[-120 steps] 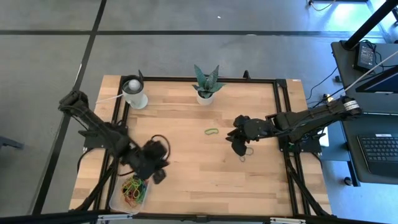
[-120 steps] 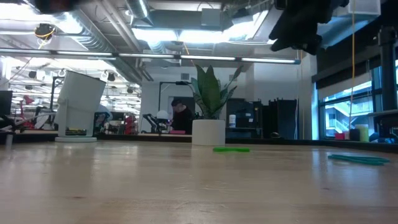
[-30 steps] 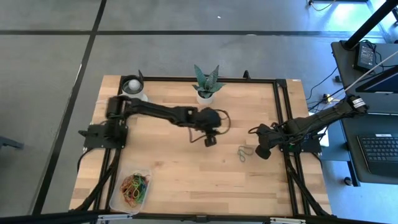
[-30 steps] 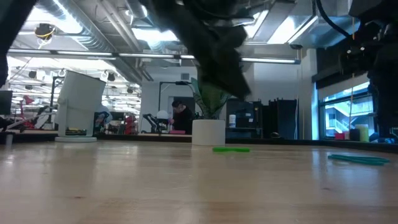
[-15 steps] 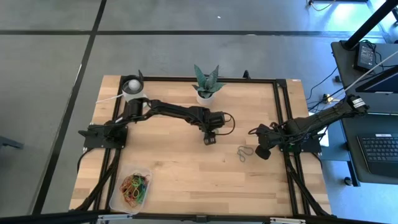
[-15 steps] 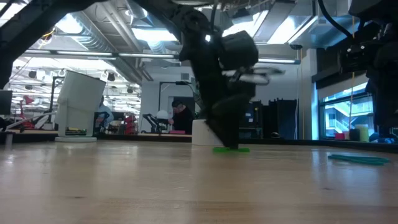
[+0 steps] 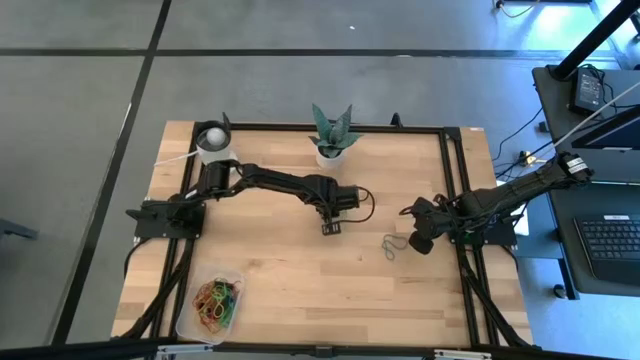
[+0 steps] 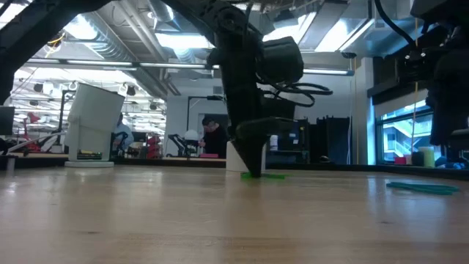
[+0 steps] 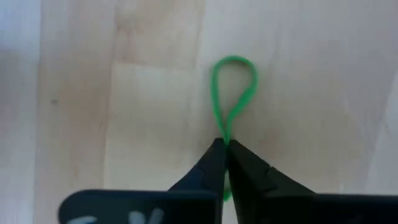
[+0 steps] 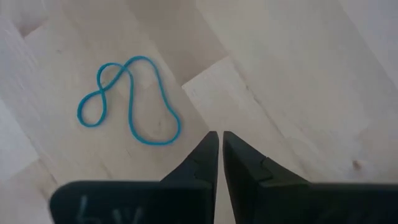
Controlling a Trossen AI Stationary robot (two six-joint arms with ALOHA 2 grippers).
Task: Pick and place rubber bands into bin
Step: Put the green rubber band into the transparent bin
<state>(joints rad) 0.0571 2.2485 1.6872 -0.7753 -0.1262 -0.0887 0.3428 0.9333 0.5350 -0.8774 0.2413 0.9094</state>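
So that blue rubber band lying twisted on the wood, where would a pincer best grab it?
Probably from straight above, at the crossing where the blue rubber band pinches into a figure eight: two strands meet there, so closing fingers would catch both. It lies flat on the table, leaving no side to get under. The right pincer sits beside it, shut and empty.

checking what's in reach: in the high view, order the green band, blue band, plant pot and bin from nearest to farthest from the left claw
1. Green rubber band: pinched in the left claw at mid-table.
2. Blue rubber band: on the wood toward the right claw.
3. Plant pot: at the far edge.
4. Bin: near-left corner, holding many bands.
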